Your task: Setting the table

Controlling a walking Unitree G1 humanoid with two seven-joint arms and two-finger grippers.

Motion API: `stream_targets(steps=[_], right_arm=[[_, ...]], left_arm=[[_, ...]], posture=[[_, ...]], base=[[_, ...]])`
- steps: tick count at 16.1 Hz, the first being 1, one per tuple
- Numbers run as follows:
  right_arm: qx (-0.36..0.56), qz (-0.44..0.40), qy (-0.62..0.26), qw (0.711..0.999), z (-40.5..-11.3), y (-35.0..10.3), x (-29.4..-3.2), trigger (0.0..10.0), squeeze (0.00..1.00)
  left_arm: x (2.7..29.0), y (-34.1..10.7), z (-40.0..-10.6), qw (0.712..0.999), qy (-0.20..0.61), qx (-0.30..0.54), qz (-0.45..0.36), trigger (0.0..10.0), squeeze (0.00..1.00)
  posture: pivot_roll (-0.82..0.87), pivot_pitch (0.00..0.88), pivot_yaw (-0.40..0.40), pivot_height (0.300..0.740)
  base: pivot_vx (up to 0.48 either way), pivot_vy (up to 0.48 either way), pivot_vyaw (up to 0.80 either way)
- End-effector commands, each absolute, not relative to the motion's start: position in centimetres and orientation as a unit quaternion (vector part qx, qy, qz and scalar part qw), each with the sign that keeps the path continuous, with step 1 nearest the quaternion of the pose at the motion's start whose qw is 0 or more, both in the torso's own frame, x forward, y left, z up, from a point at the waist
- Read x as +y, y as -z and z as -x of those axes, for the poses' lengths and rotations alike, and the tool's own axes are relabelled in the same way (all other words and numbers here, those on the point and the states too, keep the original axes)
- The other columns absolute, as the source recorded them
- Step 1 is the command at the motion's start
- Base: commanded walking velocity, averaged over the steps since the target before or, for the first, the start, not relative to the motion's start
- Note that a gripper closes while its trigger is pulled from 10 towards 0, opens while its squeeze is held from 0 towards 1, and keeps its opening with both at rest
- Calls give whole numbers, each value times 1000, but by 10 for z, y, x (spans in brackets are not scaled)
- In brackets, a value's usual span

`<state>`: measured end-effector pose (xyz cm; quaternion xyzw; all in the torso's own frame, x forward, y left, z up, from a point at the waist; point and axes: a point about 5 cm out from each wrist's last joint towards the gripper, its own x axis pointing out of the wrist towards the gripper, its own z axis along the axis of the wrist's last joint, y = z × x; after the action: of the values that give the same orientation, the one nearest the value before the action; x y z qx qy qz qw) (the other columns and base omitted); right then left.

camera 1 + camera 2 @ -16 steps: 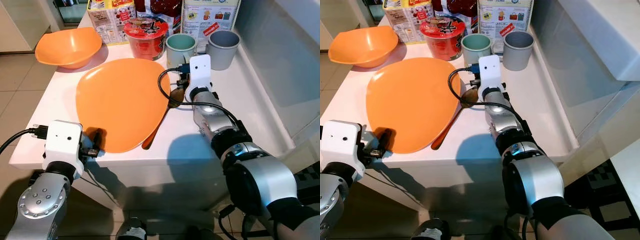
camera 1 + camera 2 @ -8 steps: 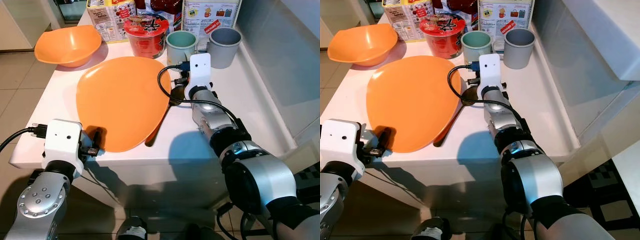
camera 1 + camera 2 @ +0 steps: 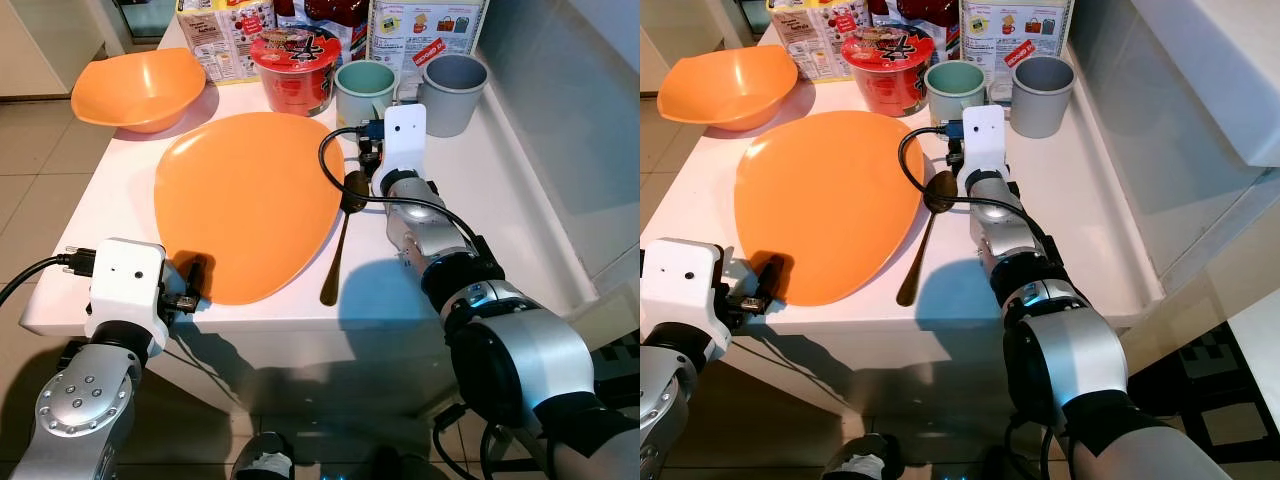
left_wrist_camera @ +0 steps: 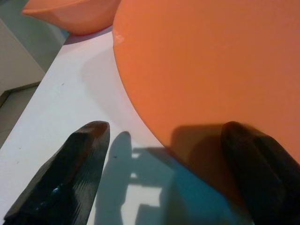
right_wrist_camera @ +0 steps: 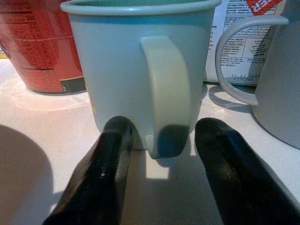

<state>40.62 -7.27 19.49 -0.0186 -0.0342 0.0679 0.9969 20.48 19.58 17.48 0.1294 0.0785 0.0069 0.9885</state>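
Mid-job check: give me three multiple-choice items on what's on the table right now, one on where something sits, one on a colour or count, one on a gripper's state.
1. Where does the spoon lie?
A. inside the bowl
B. beside the plate's right edge
C. in the grey mug

2. How many mugs stand behind the plate?
A. one
B. two
C. four

3. How is the right gripper?
A. open, fingers astride the green mug's handle
B. shut on the spoon
C. shut on the bowl

Answers: 1 B, the spoon rests on the table along the plate's rim. 2 B, a green mug and a grey mug. 3 A, the right wrist view shows both fingers apart around the handle.
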Motion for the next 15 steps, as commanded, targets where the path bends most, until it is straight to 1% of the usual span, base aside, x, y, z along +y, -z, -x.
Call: stream_targets(steps=[1, 2, 3, 10, 15], right_arm=[[-7, 10, -60, 998, -406, -186, -76, 10000, 1000], [-1, 14, -55, 998, -406, -185, -77, 10000, 1000], [-11, 4, -73, 997, -406, -188, -74, 0, 0], [-8, 3, -75, 997, -405, -186, -73, 0, 0], [-16, 3, -82, 997, -404, -187, -68, 0, 0]], left_arm=[[199, -147, -201, 979, -9, 160, -122, 10000, 0], [199, -147, -201, 980, -10, 160, -122, 10000, 0], [199, -147, -200, 980, -11, 160, -121, 10000, 0], [199, -147, -198, 980, -12, 159, -122, 10000, 0], [200, -148, -201, 980, -14, 156, -122, 10000, 0]], posture=[[466, 219, 23, 740], [467, 218, 22, 740], [467, 218, 22, 740], [472, 215, 18, 740], [470, 209, 11, 740]], base=[[0, 0, 0], [0, 0, 0], [0, 0, 0], [0, 0, 0], [0, 0, 0]])
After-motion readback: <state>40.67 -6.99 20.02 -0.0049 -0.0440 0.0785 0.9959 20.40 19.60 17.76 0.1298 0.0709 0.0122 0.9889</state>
